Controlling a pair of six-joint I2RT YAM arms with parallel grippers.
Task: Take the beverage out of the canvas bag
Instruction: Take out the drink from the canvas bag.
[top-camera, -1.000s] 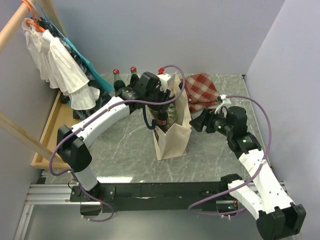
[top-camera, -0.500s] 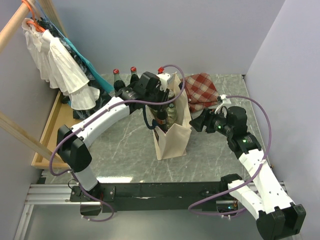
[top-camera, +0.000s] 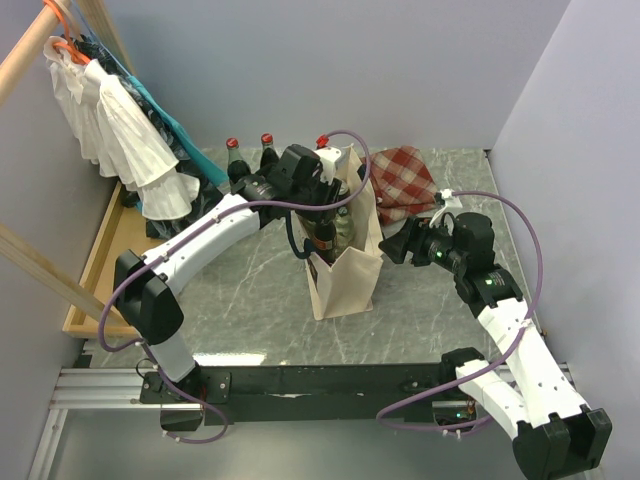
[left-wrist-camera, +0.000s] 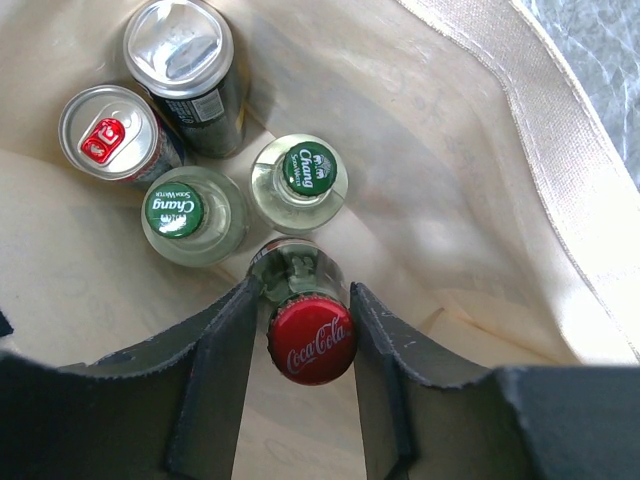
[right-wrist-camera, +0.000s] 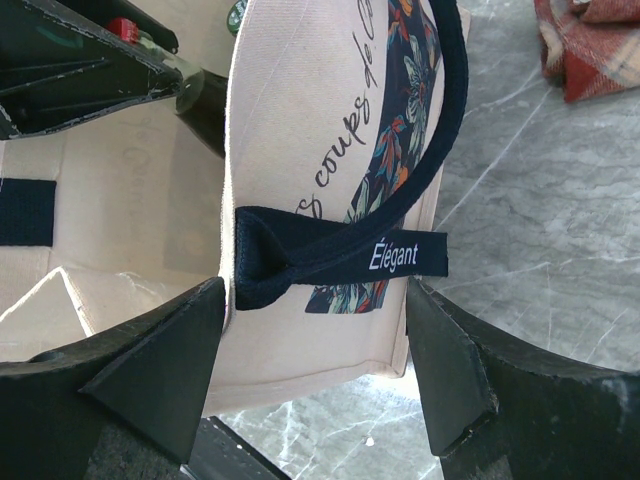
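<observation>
The canvas bag (top-camera: 345, 270) stands upright in the middle of the table (top-camera: 250, 290), mouth open. My left gripper (left-wrist-camera: 305, 292) reaches down into it from the 11 o'clock side. Its jaws are closed narrow on the neck of the Coca-Cola bottle (left-wrist-camera: 310, 340), one finger against the glass on each side just under the red cap.

In my left wrist view, a Chang bottle (left-wrist-camera: 306, 168) stands at 12 o'clock from that cap and a second Chang bottle (left-wrist-camera: 175, 212) at 10 o'clock, both with green caps. Further out toward 11 o'clock are a can with a red tab (left-wrist-camera: 105, 130) and a silver-topped can (left-wrist-camera: 178, 40). All of them are inside the bag.

My right gripper (right-wrist-camera: 315, 290) sits at 3 o'clock of the bag with its jaws wide, straddling the rim where the navy handle (right-wrist-camera: 440, 150) is sewn on. I cannot tell whether either finger touches the cloth. The floral print faces this side.

A red checked cloth (top-camera: 405, 180) lies at 1 o'clock from the bag.
</observation>
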